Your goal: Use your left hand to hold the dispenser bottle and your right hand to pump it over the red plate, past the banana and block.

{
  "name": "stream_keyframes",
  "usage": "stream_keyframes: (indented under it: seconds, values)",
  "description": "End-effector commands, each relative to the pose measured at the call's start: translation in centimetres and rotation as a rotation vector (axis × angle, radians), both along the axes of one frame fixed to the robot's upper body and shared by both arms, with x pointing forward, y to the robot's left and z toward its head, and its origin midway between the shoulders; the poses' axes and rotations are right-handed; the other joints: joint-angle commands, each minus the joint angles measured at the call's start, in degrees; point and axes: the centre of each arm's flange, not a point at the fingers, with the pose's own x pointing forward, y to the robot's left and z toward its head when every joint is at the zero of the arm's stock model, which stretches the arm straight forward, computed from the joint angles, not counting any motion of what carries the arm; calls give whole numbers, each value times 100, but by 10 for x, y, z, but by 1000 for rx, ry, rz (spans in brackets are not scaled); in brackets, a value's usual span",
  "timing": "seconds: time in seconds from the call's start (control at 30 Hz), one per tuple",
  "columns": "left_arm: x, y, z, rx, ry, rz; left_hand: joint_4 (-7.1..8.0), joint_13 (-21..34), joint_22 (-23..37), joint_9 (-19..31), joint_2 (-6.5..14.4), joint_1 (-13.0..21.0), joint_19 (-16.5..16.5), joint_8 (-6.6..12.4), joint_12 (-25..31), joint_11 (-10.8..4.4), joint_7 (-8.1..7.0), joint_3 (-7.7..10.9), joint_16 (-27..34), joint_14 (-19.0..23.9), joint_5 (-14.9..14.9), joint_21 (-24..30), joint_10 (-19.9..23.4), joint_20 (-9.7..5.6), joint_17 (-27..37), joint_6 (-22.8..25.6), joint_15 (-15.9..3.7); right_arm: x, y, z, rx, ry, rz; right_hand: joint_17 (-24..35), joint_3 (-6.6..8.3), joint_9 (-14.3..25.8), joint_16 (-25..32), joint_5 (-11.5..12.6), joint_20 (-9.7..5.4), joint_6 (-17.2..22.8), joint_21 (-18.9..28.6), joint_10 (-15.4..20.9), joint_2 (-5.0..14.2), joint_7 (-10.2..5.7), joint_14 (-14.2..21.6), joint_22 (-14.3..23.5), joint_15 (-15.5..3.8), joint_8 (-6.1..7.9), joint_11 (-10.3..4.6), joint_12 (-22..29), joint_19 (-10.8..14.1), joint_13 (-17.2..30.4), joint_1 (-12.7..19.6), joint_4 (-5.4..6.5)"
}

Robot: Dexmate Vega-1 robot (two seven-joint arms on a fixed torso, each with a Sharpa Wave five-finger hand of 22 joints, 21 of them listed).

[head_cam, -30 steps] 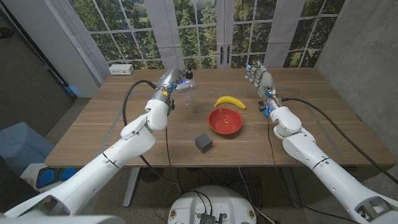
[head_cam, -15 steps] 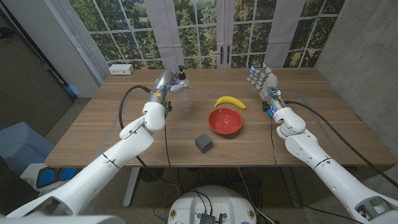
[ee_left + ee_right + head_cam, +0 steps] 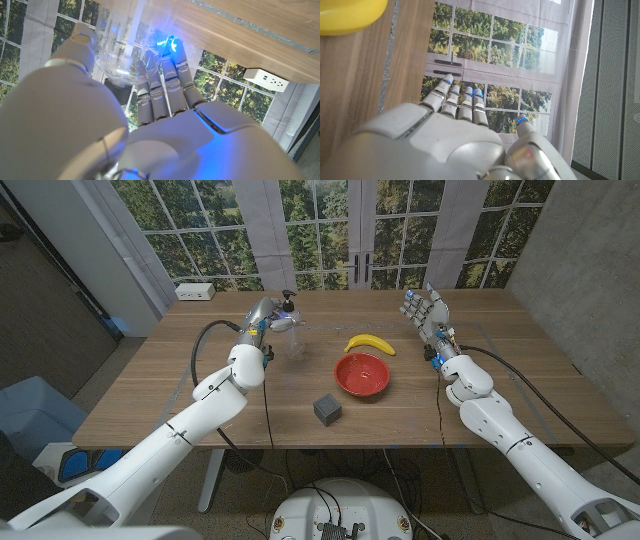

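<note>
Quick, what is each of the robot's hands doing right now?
Left hand: holding the clear dispenser bottle.
Right hand: open, fingers spread, holding nothing.

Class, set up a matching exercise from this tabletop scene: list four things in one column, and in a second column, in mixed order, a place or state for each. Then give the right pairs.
Things:
1. clear plastic dispenser bottle
2. yellow banana
3. dark grey block
4. right hand

Places or states:
A. nearest the table's front edge
B. fingers spread, holding nothing
C. gripped by the left hand
D. just behind the red plate

Pairs: 1-C, 2-D, 3-A, 4-B
</note>
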Motion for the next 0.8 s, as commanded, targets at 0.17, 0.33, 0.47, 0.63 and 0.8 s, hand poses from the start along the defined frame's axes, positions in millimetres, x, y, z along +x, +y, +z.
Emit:
stream_keyframes:
  seconds: [0.17, 0.33, 0.47, 0.63, 0.8]
  values:
    - [17, 1, -10, -12, 62, 5, -43, -35, 17, 28, 1492, 1486, -23, -17, -61, -1194, -691, 189, -138, 1167, 19, 40, 1228, -641, 676, 619, -1921, 1, -3, -3, 18, 5, -8, 13, -2, 7, 27, -20, 43, -8, 4, 14, 217, -3, 10, 16, 35, -2, 27, 9, 29, 12, 34, -19]
    - [20, 2, -9, -2, 92, 6, -48, -60, 15, 27, 1462, 1486, -44, -69, -98, -1209, -674, 193, -174, 1135, 20, 38, 1198, -643, 652, 547, -1925, 1, -3, -2, 18, 1, -12, 12, -3, 7, 26, -20, 42, -4, 5, 10, 219, -1, 4, 16, 24, 1, 26, 8, 28, 12, 33, -23]
    - [22, 0, -7, 22, 164, 26, -41, -95, 7, 28, 1363, 1443, -81, -153, -187, -1161, -668, 162, -262, 1019, 13, 24, 1060, -615, 600, 442, -1933, 1, -3, -2, 22, 1, -11, 11, -3, 7, 28, -19, 41, -10, 4, 11, 221, -3, 5, 16, 30, -1, 29, 9, 26, 13, 34, -26]
    - [24, -1, -4, 43, 231, 29, 43, -167, -30, 36, 1279, 1171, -281, -435, -448, -1098, -697, 53, -462, 563, 2, -205, 561, -547, 558, 29, -1925, 1, -3, -2, 21, 5, -13, 10, -3, 7, 30, -19, 43, -13, 4, 7, 223, 1, 8, 16, 36, -1, 30, 8, 24, 13, 34, -30]
    - [20, -2, -4, 23, 191, 56, 170, -194, -46, 30, 1344, 724, -367, -605, -540, -987, -682, -47, -597, 130, -6, -432, 259, -445, 580, -262, -1879, 0, -5, -2, 23, -2, -12, 10, -3, 7, 31, -18, 42, -12, 6, 15, 225, 1, 5, 16, 30, 0, 39, 12, 25, 13, 33, -31]
